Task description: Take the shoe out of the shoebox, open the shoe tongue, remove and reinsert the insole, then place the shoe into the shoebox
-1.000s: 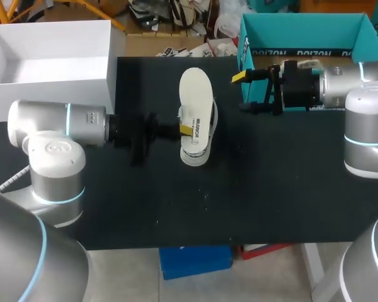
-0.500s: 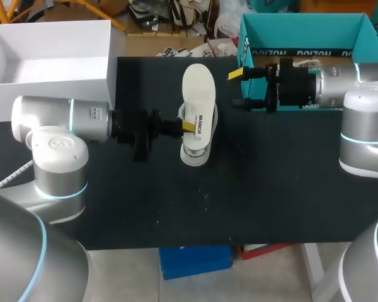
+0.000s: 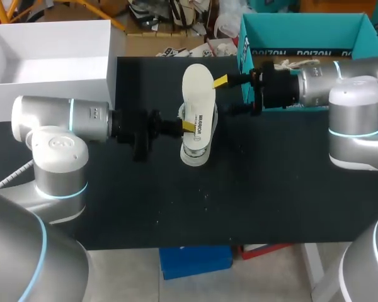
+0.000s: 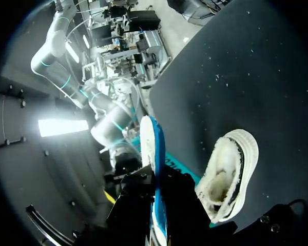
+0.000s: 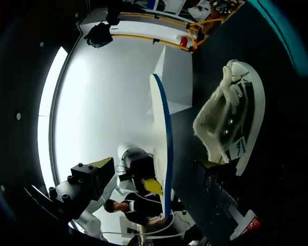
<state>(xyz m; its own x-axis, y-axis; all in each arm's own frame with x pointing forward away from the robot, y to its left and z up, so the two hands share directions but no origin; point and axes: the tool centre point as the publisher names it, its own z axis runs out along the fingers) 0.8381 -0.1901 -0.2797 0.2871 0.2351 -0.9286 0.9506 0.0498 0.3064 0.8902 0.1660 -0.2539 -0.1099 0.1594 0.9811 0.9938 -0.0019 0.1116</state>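
Left gripper is clamping the insole at its heel half, over the shoe at mid-worktop. The insole's long axis is pointing toward the far edge. Right gripper is standing wide open and empty, just beside the toe half.

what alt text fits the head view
The left gripper holds a flat white insole over a white sneaker on the black table; the open right gripper is beside the insole's far end, near a teal shoebox.
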